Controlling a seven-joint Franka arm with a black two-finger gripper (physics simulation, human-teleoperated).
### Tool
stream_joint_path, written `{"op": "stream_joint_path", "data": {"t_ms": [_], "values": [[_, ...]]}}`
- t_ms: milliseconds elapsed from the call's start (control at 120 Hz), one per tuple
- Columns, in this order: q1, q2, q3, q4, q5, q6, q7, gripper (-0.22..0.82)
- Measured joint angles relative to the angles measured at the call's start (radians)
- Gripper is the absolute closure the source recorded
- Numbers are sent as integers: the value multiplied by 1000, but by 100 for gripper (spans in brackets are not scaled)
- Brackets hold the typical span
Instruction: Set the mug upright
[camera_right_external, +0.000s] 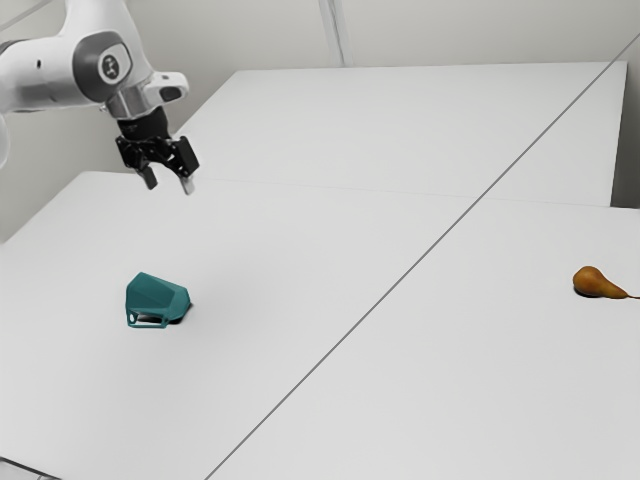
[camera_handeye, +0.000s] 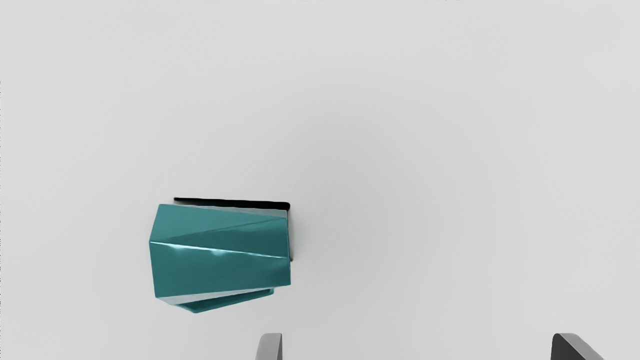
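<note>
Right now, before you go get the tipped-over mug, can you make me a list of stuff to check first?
1. Pincer open: ok, its fingers stand wide apart.
2. Nothing in the pincer: ok, it is empty.
3. Mug between the fingers: not ok, it lies lower down on the table, and off to one side in the wrist view.
4. Mug standing up: not ok, it is on its side.
5. Pear out of the way: ok, it is far from the mug, toward the exterior view's right.
6. Mug empty inside: cannot tell, its inside is hidden.
</note>
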Motion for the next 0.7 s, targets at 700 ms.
{"op": "stream_joint_path", "data": {"t_ms": [700], "values": [[171, -386, 57, -714, -431, 592, 379, 2]]}}
